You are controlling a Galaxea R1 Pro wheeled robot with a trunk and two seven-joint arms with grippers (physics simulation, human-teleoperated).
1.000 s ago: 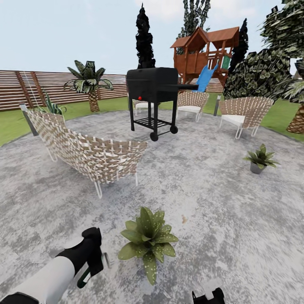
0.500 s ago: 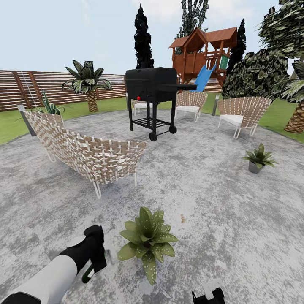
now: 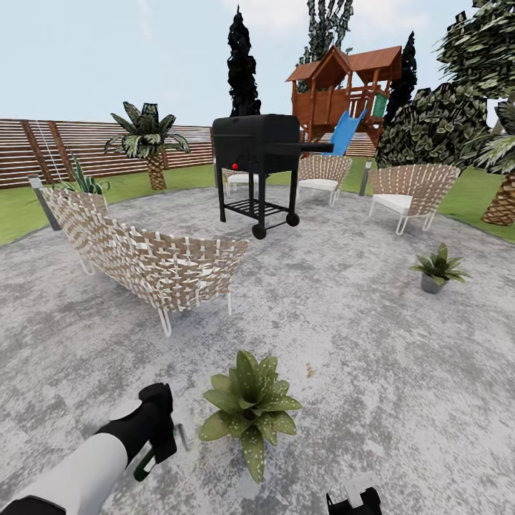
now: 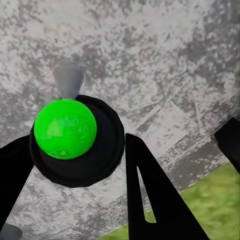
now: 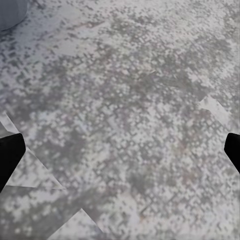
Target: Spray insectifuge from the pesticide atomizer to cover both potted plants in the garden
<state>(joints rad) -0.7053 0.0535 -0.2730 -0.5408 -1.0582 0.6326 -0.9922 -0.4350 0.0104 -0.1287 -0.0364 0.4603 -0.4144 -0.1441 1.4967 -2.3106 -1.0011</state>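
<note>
My left gripper is shut on the pesticide atomizer, whose dark green body and whitish trigger peek out below my hand. In the left wrist view the atomizer appears end-on as a bright green dome on a black disc, held between black fingers. It is held just left of the near potted plant, whose leaves carry a few pale specks. The second potted plant stands far off to the right on the patio. My right gripper is open above bare stone, its fingertips wide apart.
A woven bench stands left of centre, with a black grill behind it. Woven chairs stand at the back right, before a playhouse. A slatted fence and lawn ring the stone patio. A grey pot edges the right wrist view.
The head camera has shifted slightly. My left gripper, still holding the atomizer, has barely wobbled beside the near plant. The right gripper has stayed where it was.
</note>
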